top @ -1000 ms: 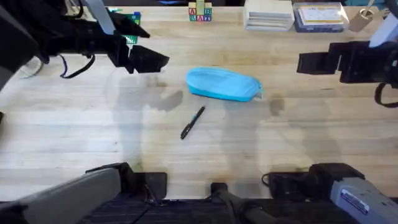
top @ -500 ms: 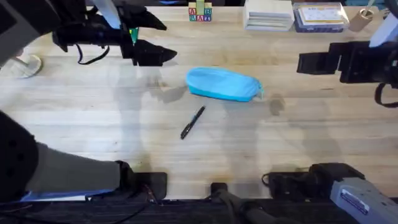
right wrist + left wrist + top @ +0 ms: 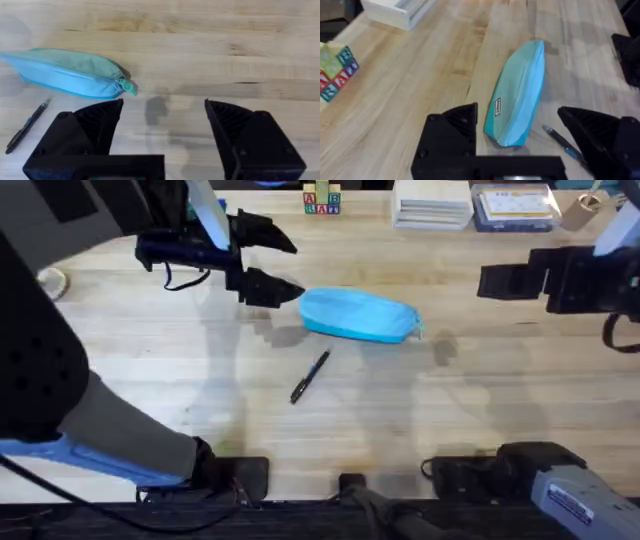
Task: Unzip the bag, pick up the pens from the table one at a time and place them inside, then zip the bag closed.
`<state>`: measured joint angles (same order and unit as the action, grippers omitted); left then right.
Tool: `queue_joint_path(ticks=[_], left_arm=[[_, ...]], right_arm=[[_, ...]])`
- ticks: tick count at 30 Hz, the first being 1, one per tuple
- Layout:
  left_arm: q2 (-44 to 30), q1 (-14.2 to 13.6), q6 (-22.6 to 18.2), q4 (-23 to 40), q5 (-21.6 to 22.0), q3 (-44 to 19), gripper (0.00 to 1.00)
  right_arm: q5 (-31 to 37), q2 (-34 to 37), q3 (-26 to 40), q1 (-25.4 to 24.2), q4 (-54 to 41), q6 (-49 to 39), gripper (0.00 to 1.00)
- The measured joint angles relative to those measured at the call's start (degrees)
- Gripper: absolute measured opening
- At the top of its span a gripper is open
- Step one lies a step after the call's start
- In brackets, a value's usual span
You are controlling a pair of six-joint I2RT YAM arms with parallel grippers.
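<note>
While the bag [image 3: 358,315] is lying zipped and flat near the middle of the table [image 3: 150,400], the left gripper [image 3: 268,265] is hovering just beside its rounded end with fingers spread wide, apparently lining up to pin that end for unzipping. The right gripper [image 3: 162,125] is waiting well apart, likewise spread and holding nothing. One pen [image 3: 310,377] is lying near the bag. The zipper pull is proving hard to make out.

One light-blue pencil pouch [image 3: 359,315]. One black pen [image 3: 310,377]. One stack of lettered toy blocks [image 3: 321,199]. One white box [image 3: 431,203]. One clear plastic box [image 3: 512,207]. Two robot arms at the table [image 3: 150,380].
</note>
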<state>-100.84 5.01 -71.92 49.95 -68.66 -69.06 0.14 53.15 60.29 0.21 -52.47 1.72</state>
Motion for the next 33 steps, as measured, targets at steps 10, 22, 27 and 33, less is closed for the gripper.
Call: queue_joint_path(ticks=[10,22,27,33], left_arm=[[-4.6,-3.6,-2.5,-2.9,1.2,0.0,0.993],[-6.4,-3.6,-3.3,-7.4,3.8,0.0,0.993],[-6.3,-3.6,-5.3,-7.5,3.8,0.0,0.993],[-6.4,-3.6,-6.2,-6.0,2.9,0.0,0.993]], right_arm=[[0.0,0.0,0.0,0.0,0.0,0.0,0.998],[0.0,0.0,0.0,0.0,0.0,0.0,0.998],[0.0,0.0,0.0,0.0,0.0,0.0,0.998],[0.0,0.0,0.0,0.0,0.0,0.0,0.998]])
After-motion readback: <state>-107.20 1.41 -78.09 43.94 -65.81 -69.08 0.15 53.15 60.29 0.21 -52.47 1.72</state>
